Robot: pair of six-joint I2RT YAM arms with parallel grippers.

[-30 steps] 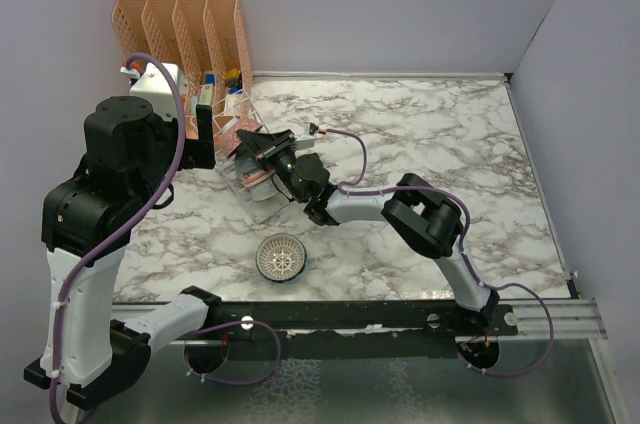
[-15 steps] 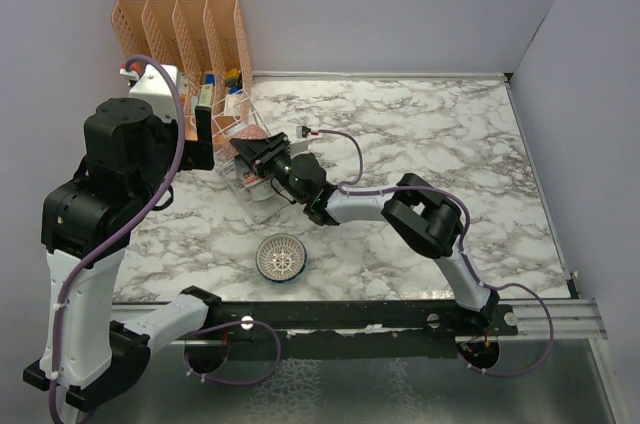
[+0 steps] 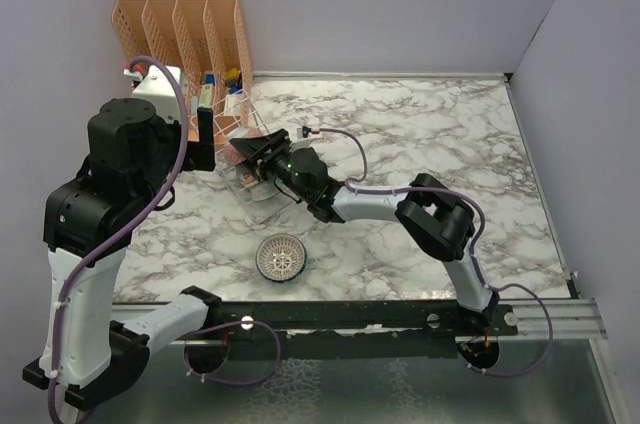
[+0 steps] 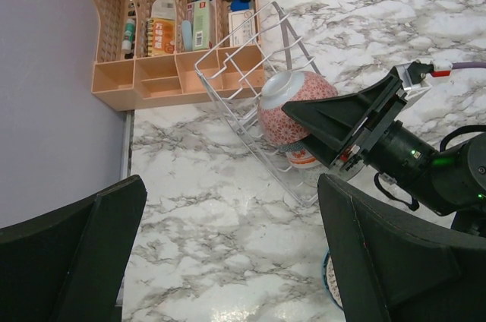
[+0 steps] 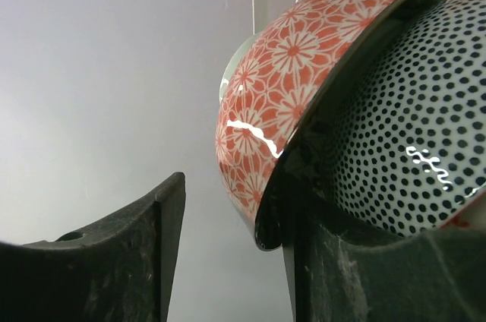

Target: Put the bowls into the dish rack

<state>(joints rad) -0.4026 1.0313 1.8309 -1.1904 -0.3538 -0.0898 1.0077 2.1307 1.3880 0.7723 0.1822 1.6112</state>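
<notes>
Inside the wire dish rack [image 4: 241, 64], red-flowered bowl [image 4: 292, 109]

Bright, even light w/ soft shadows, slight glare.

**Robot laboratory test cell, dressed as a kitchen counter.** Plain pale lilac-grey wall panels [image 3: 400, 4] close in a white tabletop with a grey marble pattern [image 3: 450, 124] on three sides, standing far beyond and to either side of the right gripper's fingers [image 4: 342, 117]. A black metal rail [image 3: 350, 316], well behind those fingers, bears both arm bases. Loose purple cables [image 3: 335, 132] trail along the arms. Household props complete the set: a thin silvery wire dish rack [image 4: 235, 71] at the fingertips and, just beyond it, an orange slotted plastic organizer [image 4: 152, 79] stocked with small packets.
</notes>
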